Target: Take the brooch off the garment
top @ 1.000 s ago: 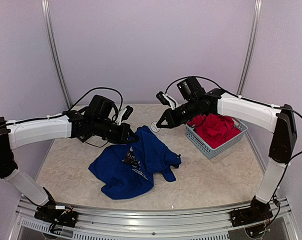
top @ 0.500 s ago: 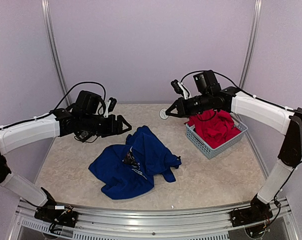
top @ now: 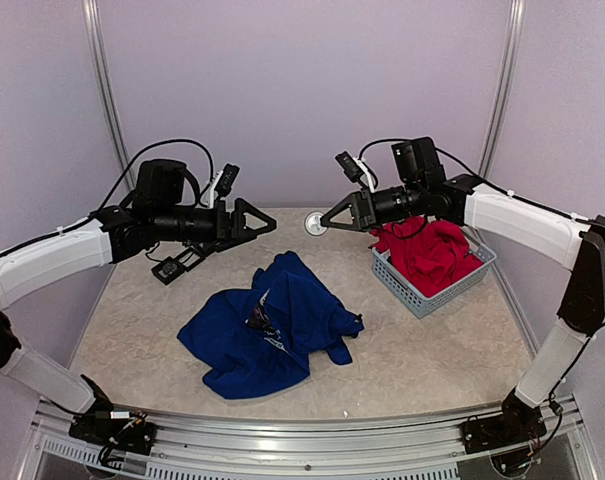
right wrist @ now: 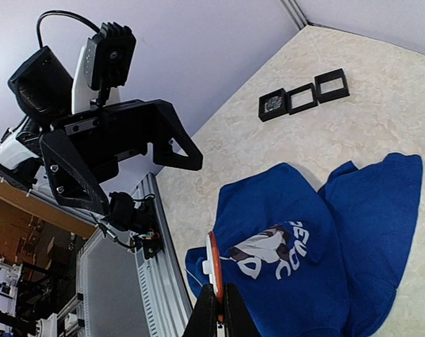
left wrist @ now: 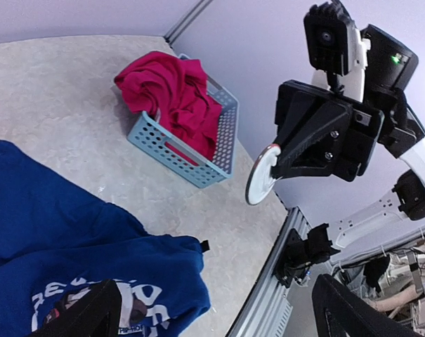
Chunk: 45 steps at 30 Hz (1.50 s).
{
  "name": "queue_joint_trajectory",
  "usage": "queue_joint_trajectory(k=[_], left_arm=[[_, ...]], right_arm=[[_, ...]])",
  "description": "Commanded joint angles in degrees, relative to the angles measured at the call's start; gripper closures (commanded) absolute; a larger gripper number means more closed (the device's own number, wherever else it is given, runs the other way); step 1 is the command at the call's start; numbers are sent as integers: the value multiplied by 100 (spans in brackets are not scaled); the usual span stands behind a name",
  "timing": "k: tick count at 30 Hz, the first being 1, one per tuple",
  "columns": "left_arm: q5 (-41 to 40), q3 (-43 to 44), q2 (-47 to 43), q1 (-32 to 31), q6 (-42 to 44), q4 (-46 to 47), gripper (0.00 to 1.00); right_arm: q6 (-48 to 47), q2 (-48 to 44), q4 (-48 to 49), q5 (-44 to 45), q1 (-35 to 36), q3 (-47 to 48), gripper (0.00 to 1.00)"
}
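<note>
Brooch: the brooch (left wrist: 263,175), a round white disc with an orange rim, is held up in the air over the far part of the worktop (top: 432,350). It touches no cloth.
Garment: the blue T-shirt (top: 272,330) lies crumpled in the middle of the worktop with its print showing. It is below the brooch and nearer to the arm bases.
Task state: I judge the removal itself to be done. What is left is to put the brooch somewhere.
Right gripper: the right gripper (top: 327,224) is clenched on the brooch, and its fingers point toward the left arm. The right wrist view shows the disc edge-on, and the left wrist view shows its white face.
Left gripper: the left gripper (top: 257,222) is released, its fingers spread wide with nothing between them. It faces the brooch from the other side, near but apart.
Deciding relation: the brooch lies between the two grippers, and only the right one holds it.
Possible places: three small black boxes (right wrist: 302,96) lie on the worktop on the left arm's side. The basket (top: 414,295) with the red garment (top: 432,250) stands below the right arm, nearer to the holding fingers.
</note>
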Motion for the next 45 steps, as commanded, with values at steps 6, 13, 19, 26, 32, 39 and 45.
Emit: queue_joint_trajectory(k=[6, 13, 19, 26, 32, 39, 45], left_arm=[[1362, 622, 635, -242, 152, 214, 17], [1515, 826, 896, -292, 116, 168, 43], [1547, 752, 886, -301, 77, 187, 61], [1571, 740, 907, -336, 69, 203, 77], [1597, 765, 946, -394, 79, 226, 91], [1422, 666, 882, -357, -58, 397, 100], [1364, 364, 656, -199, -277, 644, 100]], right_arm=[[465, 193, 576, -1379, 174, -49, 100], [492, 360, 552, -1601, 298, 103, 100], [555, 383, 636, -1607, 294, 110, 100], [550, 396, 651, -1569, 299, 70, 100], [551, 397, 645, -1552, 299, 66, 100], [435, 305, 550, -1197, 304, 19, 83], [304, 50, 696, -604, 314, -222, 48]])
